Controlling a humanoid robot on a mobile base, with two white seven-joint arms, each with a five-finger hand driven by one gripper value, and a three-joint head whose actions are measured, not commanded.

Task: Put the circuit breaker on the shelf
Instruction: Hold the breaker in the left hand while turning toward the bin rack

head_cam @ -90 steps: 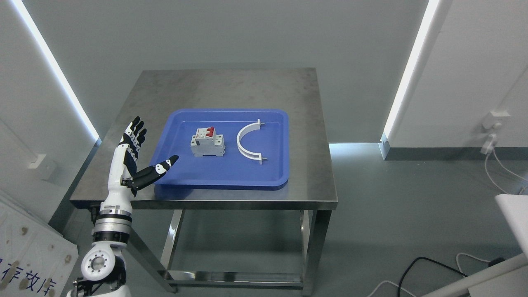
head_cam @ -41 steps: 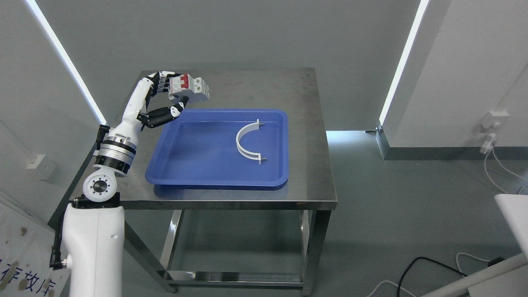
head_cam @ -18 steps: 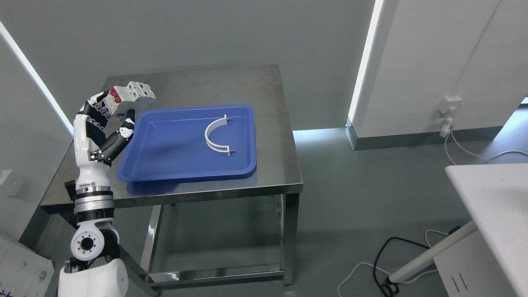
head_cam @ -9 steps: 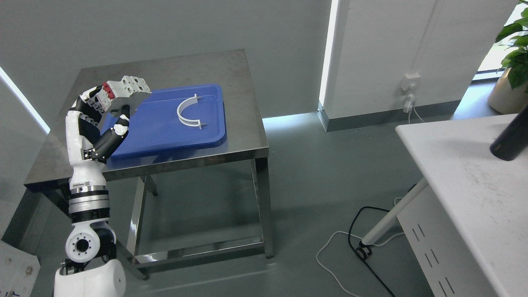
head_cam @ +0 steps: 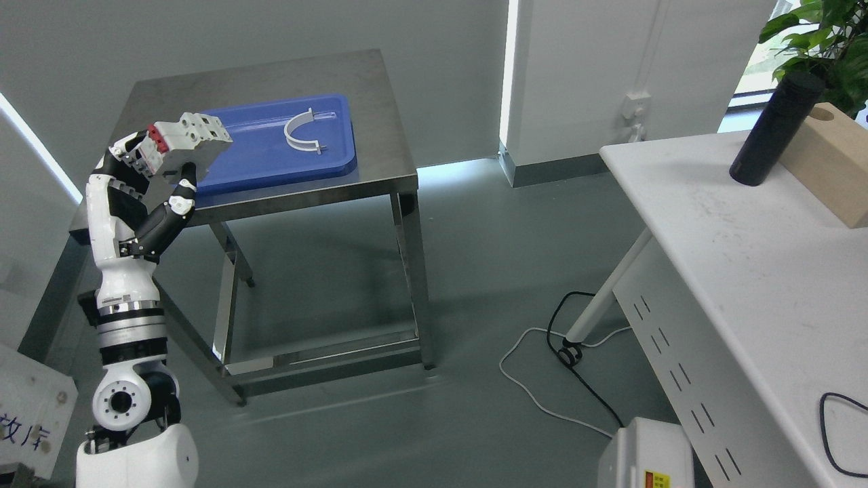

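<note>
Raised at the left of the frame, the left hand (head_cam: 154,169) is gripping the circuit breaker (head_cam: 188,141), with the fingers (head_cam: 133,157) curled around its back and the black-and-white thumb (head_cam: 178,198) pressing up from beneath. The breaker is sitting tilted in that grasp, its red switch end toward the wrist and its pale grey body pointing toward the upper middle of the frame. It is hanging in the air, overlapping the left side of the steel table (head_cam: 380,135) and the left end of the blue tray (head_cam: 339,135) in the frame.

That tray is lying on the tabletop in the upper left of the frame, and a white curved bracket (head_cam: 302,133) is resting inside it toward its far side.

Over on the right, a white table (head_cam: 732,257) is running down to the lower right corner. A black cylinder (head_cam: 774,130) is standing upright near its far end, just beside a wooden block (head_cam: 829,163), with green plant leaves (head_cam: 824,27) showing behind them at the upper right corner. Cables (head_cam: 576,379) are trailing across the grey floor between the two tables.
</note>
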